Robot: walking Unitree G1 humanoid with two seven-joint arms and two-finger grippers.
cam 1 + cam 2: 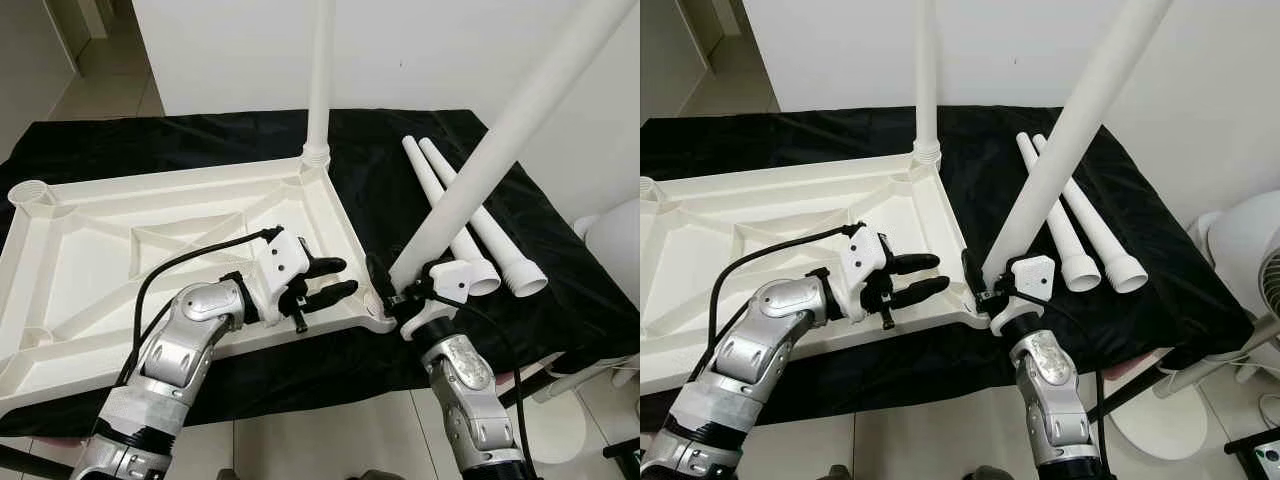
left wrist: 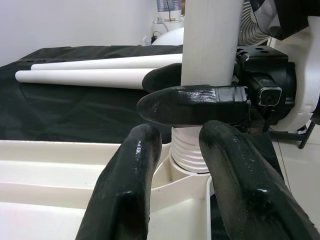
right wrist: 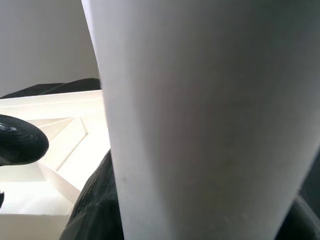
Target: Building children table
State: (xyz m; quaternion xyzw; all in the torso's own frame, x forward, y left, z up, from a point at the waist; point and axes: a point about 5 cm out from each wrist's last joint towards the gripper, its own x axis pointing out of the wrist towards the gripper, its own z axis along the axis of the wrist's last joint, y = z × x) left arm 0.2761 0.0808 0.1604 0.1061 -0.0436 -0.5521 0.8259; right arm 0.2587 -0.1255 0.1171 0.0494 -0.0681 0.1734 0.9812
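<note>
The right gripper (image 1: pixel 985 283) is closed on a white leg (image 1: pixel 1060 150) near its threaded end, holding it tilted over the near right corner socket of the tabletop (image 1: pixel 90 250). The left wrist view shows the threads seated at the socket mouth, so the grip likely serves to turn the leg in. The left gripper (image 1: pixel 335 280) hovers over the tabletop just left of that corner, fingers parted and holding nothing. The tabletop lies upside down, ribs up. A fitted leg (image 1: pixel 320 70) stands upright at its far right corner. Two spare legs (image 1: pixel 470 215) lie side by side beyond the right edge. A black cloth (image 1: pixel 400 200) covers the work surface. A white wall stands behind; tiled floor lies below.
</note>
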